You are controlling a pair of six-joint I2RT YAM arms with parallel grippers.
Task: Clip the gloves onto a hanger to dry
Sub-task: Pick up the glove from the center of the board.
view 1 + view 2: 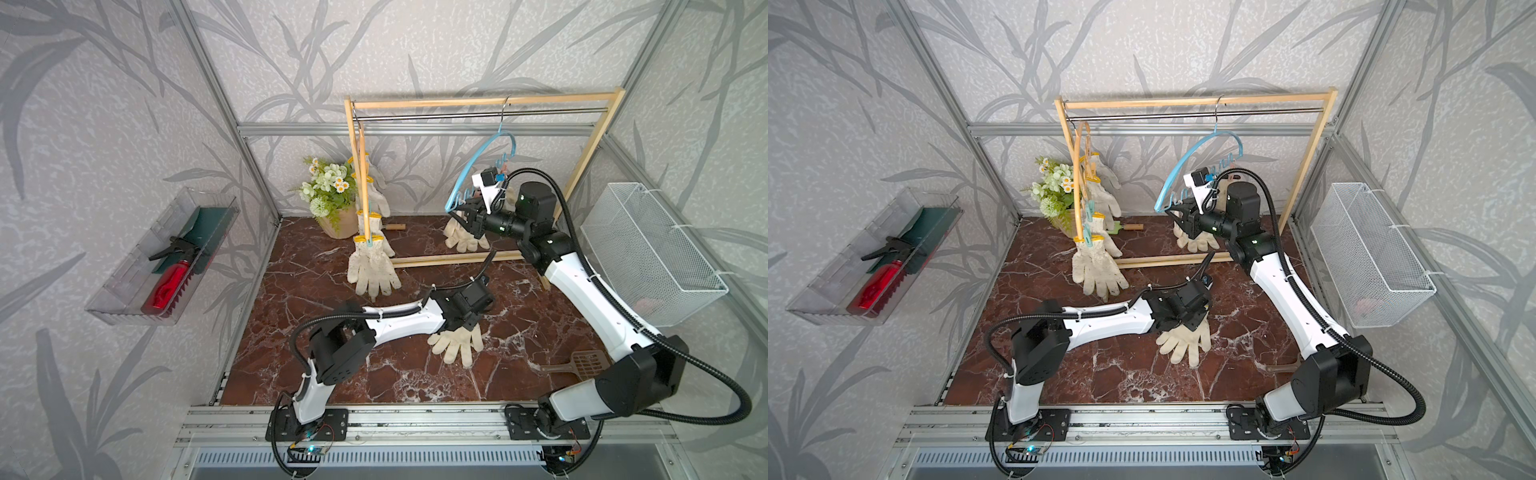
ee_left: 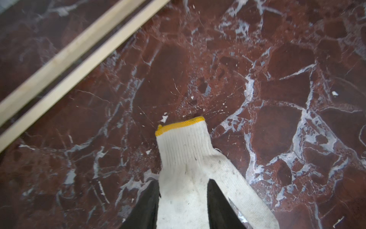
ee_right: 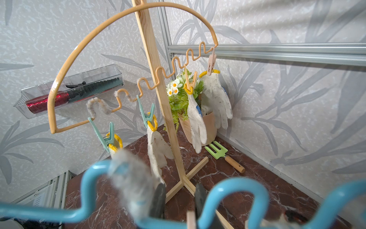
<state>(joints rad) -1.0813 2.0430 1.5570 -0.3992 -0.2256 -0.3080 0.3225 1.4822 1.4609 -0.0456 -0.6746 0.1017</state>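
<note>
a blue wavy-barred plastic hanger (image 3: 39, 211) blurs close across the right wrist view, with the right claw (image 3: 180, 185) at its bar, jaws a narrow slit apart beside a beige peg (image 3: 191, 220), and whether they grip it i cannot tell; beyond, off-white knitted gloves (image 3: 215, 99) with yellow-edged cuffs hang pegged to an orange arched hanger (image 3: 69, 127) that both top views show only edge-on. only the left wrist view shows the left claw (image 2: 183, 181) parted, astride the palm of one more such glove (image 2: 184, 154) lying flat on the red-brown marbled counter (image 2: 277, 79), cuff pointing away from the claw.
</note>
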